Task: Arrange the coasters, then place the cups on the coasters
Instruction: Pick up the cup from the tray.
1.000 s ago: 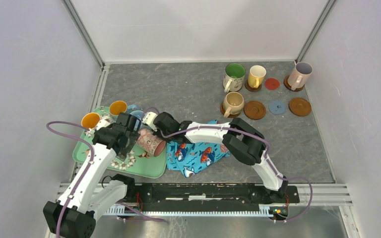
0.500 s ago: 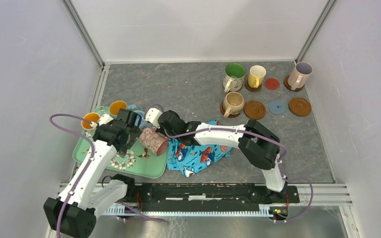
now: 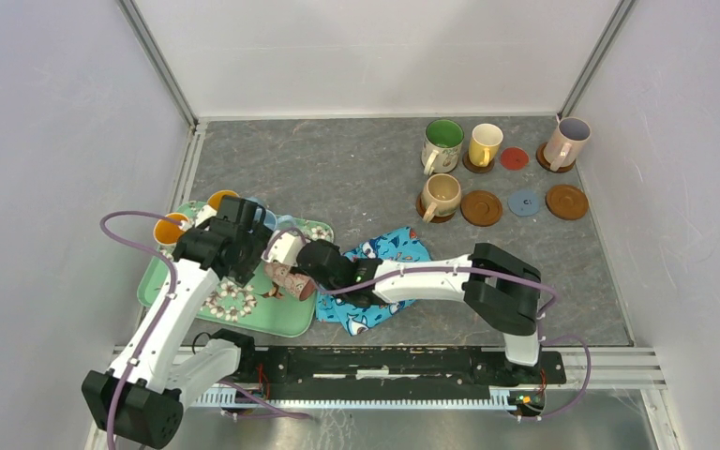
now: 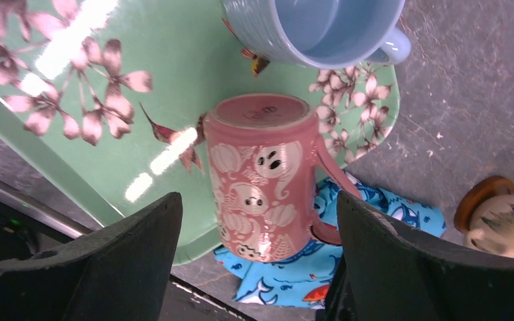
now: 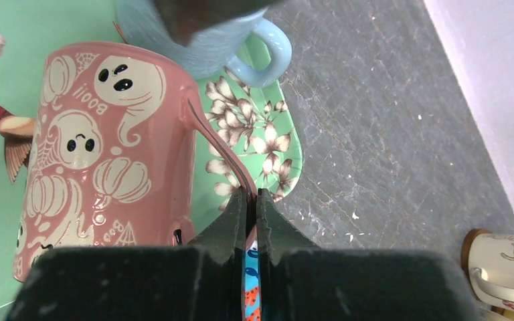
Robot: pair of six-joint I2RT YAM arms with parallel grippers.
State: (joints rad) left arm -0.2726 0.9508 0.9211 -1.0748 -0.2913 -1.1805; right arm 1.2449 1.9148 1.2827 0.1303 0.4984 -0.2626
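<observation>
The right hand [image 5: 252, 200] is pinching the thin handle [image 5: 217, 150] of the pink mug [image 5: 100, 154], its two fingers closed almost together on the loop. The mug, printed with ghosts and pumpkins, is lying on its side just left of that hand, with its base pointing away from it. Below the fingertips, a strip of the blue fish-print cloth [image 5: 250, 281] is showing in the gap between the fingers.

The left hand [image 4: 260, 200] is hovering over the same mug with its fingers [image 4: 107, 267] spread wide. One finger is on each side of the mug's body, both are apart from it, and the hand is holding nothing. Below this hand the mug is resting across the edge of the green floral tray [image 4: 160, 80], base on the tray and mouth end over the cloth.

Just beyond both hands the light blue mug [image 4: 314, 27] is standing upright at the tray's corner. Its handle is pointing out over the grey table [image 5: 375, 134]. Left of the left hand, two orange-lined mugs [image 3: 171, 228] are standing on the tray.

Well beyond the right hand and off to its right, the beige mug [image 3: 442, 192], the yellow mug [image 3: 485, 142] and the lilac-lined mug [image 3: 567, 141] are each sitting on a brown coaster. The green-lined mug [image 3: 442, 143] is standing beside them, and I cannot tell whether a coaster is under it. The red coaster [image 3: 514, 157], the blue-grey coaster [image 3: 525, 202] and two bare brown coasters [image 3: 481, 207] are lying among them.
</observation>
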